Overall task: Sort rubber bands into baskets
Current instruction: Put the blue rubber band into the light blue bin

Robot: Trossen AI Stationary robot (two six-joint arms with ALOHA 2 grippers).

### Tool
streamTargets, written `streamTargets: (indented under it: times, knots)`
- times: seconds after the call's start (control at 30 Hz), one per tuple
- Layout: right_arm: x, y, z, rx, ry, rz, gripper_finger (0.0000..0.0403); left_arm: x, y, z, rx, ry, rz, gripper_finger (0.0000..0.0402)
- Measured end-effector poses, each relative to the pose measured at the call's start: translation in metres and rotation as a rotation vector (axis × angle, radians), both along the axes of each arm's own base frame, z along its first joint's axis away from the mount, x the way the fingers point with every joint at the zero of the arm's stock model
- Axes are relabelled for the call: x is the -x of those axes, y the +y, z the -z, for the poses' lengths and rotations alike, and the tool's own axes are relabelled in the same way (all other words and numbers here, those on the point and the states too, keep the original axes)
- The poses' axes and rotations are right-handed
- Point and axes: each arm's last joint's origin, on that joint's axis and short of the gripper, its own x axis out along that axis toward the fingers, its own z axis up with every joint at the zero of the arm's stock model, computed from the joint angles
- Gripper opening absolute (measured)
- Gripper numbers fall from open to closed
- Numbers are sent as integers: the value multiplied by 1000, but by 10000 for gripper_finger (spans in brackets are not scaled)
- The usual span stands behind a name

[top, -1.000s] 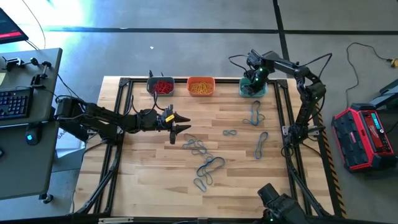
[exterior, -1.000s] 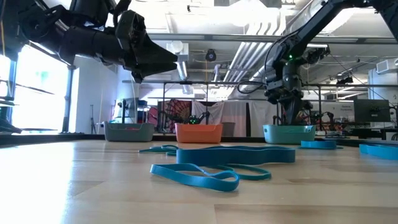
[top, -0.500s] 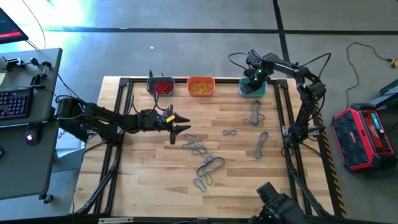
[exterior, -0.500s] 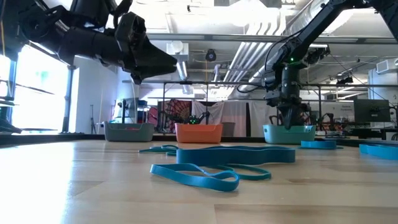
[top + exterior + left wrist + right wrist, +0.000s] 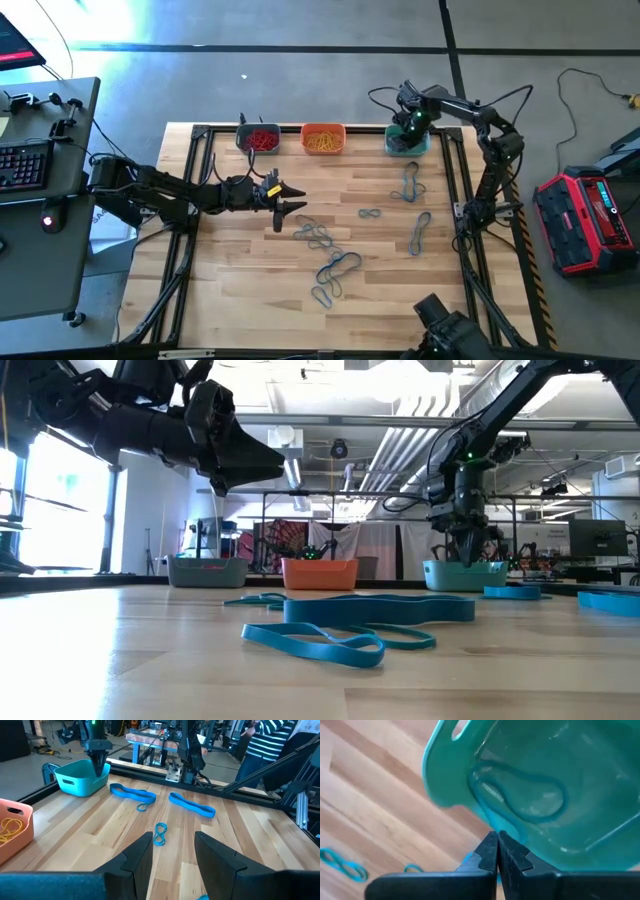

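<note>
The right gripper (image 5: pixel 497 851), pinched shut on nothing visible, hangs over the teal basket (image 5: pixel 405 145) where one blue band (image 5: pixel 520 790) lies, so fetching another blue band (image 5: pixel 418 232) off the bench (image 5: pixel 240 270) seems next, while the left gripper (image 5: pixel 291 199) waits part-open mid-bench.

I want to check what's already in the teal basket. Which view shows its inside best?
The right wrist view: it looks straight into the teal basket, where one band lies. The high view has the right end effector over it; the low view shows only its outer wall, the left wrist view some inner wall but not its floor.
</note>
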Motion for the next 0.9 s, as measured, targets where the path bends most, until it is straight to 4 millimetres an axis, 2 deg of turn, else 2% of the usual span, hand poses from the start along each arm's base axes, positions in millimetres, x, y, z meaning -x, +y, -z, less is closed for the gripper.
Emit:
streamTargets:
  times: [0.43, 0.57, 0.77, 0.9]
  knots:
    - [-1, -11, 5, 104, 45, 36, 0, 0, 0, 0, 0, -1, 0, 137]
    - [0, -8, 1, 115, 47, -17, 0, 0, 0, 0, 0, -1, 0, 137]
    - [-2, 13, -51, 283, -49, -70, 0, 0, 0, 0, 0, -1, 0, 137]
    - [-8, 40, -89, 395, -134, -113, 0, 0, 0, 0, -5, 5, 1, 137]
